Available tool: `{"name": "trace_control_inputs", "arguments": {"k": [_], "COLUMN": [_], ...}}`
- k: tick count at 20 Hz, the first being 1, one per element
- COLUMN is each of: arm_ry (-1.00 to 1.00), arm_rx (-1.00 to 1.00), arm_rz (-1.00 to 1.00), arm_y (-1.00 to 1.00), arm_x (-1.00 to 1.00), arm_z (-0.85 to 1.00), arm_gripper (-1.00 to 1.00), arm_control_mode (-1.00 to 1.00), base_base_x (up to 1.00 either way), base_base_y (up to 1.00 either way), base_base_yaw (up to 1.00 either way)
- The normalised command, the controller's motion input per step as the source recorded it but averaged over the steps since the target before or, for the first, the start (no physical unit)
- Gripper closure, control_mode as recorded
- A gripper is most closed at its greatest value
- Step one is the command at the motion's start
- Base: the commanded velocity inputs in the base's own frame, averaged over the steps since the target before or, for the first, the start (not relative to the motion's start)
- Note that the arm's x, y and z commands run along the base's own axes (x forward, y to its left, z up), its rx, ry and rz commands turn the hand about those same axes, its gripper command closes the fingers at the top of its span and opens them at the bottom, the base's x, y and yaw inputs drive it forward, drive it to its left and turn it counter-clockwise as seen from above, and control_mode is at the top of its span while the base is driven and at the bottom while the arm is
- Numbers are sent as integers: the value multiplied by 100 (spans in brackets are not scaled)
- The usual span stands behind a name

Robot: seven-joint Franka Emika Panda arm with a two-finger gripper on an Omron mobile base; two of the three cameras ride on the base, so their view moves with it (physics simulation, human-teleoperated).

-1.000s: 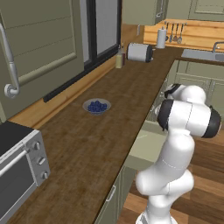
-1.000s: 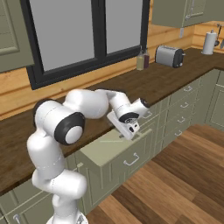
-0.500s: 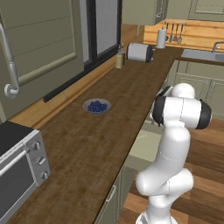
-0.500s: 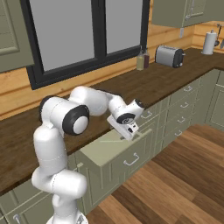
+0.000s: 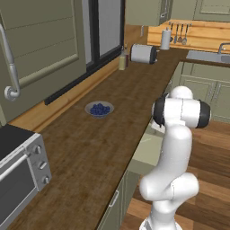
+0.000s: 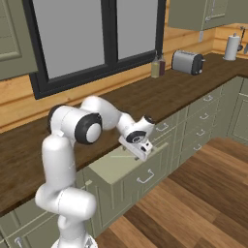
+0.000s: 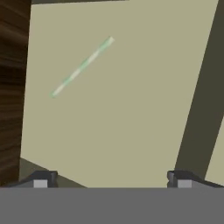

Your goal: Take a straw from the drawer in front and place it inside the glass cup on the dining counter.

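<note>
Hand view: the two dark fingertips [image 7: 40,178] stand wide apart at the bottom corners, with nothing between them, so the hand [image 7: 109,180] is spread wide and holds nothing. Past them lies the plain green floor of the open drawer [image 7: 131,122]. On that floor, toward the upper left and well apart from the fingertips, a thin green-and-white striped straw [image 7: 82,67] lies flat on a slant. Dark wood planks run down the left edge, and a dark band crosses on the right.

In the right base view the white arm bends forward from the lower left and the hand [image 6: 140,147] hangs tilted over the drawer [image 6: 121,167], which is pulled out from under the worktop [image 6: 160,97]. A faint pale line on the drawer floor just left of the hand is the straw [image 6: 118,156]. The drawer front carries a small silver handle [image 6: 145,177].

In the left base view the arm hides most of the drawer [image 5: 146,150]. Farther along the worktop [image 5: 81,143] sits a small bowl of blue berries [image 5: 99,108], with a toaster oven [image 5: 18,175] at the near left. At the far end stand a bottle [image 5: 122,59] and a silver toaster [image 5: 143,54] near each other, by the window.
</note>
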Motion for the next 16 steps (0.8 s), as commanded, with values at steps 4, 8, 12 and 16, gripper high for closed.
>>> {"name": "trace_control_inputs", "arguments": {"k": [4, 8, 12, 16], "arm_ry": [0, 0, 0, 0], "arm_rx": [-16, -14, -7, 0], "arm_rz": [0, 0, 0, 1], "arm_y": [-1, -18, -40, -65], "arm_x": [-14, -40, -61, -78], "arm_z": [-60, -54, -41, -29], "arm_gripper": [-100, -100, -100, -100], "arm_control_mode": [-100, -100, -100, -100], "base_base_x": [0, 0, 0, 0], "base_base_y": [0, 0, 0, 0], "base_base_yaw": [0, 0, 0, 0]}}
